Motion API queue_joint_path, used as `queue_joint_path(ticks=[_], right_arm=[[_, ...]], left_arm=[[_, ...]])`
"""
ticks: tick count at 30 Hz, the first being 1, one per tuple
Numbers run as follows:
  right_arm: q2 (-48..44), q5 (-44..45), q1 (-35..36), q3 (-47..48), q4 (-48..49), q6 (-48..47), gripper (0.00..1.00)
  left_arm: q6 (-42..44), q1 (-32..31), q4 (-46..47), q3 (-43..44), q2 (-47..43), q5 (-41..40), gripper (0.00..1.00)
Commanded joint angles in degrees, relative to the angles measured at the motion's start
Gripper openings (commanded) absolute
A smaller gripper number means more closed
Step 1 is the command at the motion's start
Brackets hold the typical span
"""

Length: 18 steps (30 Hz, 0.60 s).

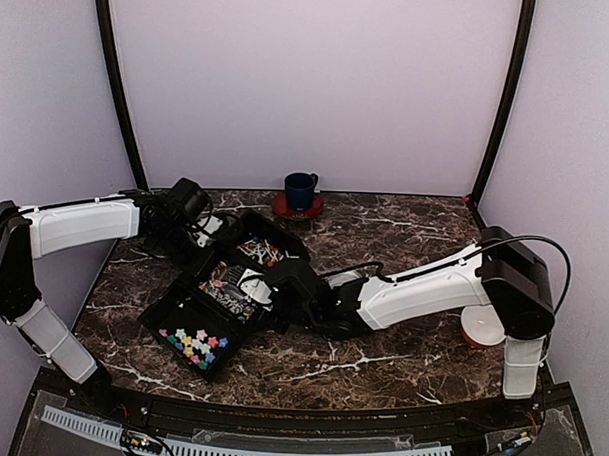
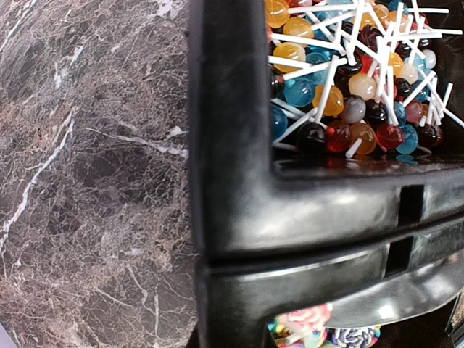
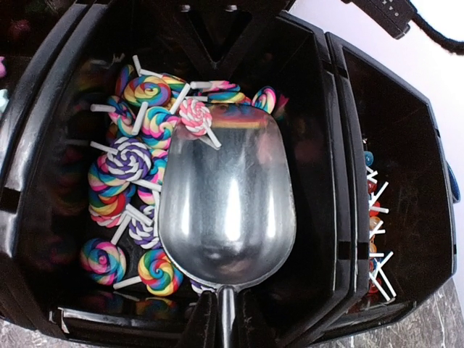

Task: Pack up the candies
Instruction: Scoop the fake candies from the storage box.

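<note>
The marble counter (image 1: 384, 241) is carrying a black three-part tray (image 2: 232, 181). The left hand (image 1: 206, 243) is sitting clenched by its middle compartment, possibly pinching the rim. The right hand (image 3: 222, 322) is gripping a metal scoop (image 3: 228, 210), which is lying among swirled candies (image 3: 127, 159) in the middle compartment.
</note>
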Motion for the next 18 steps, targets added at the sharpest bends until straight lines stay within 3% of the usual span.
queue_joint_path(ticks=[1, 6, 14, 18], right_arm=[[-2.5, -0.8, 0.5, -1.7, -2.5, 2.9, 0.0], [-0.9, 0.0, 0.5, 1.2, -6.1, 3.6, 0.0], [10.8, 7.1, 1.6, 18.9, -23.9, 3.1, 0.0], [12.8, 6.7, 3.0, 22.3, -24.0, 0.7, 0.0]], left_arm=[[-1.6, 0.7, 5.6, 1.1, -5.6, 4.4, 0.0], [-1.0, 0.7, 6.0, 1.0, -5.0, 6.8, 0.0], [1.2, -0.3, 7.6, 0.7, -5.9, 11.6, 0.0], [2.4, -2.2, 7.6, 1.0, -5.5, 12.7, 0.0]])
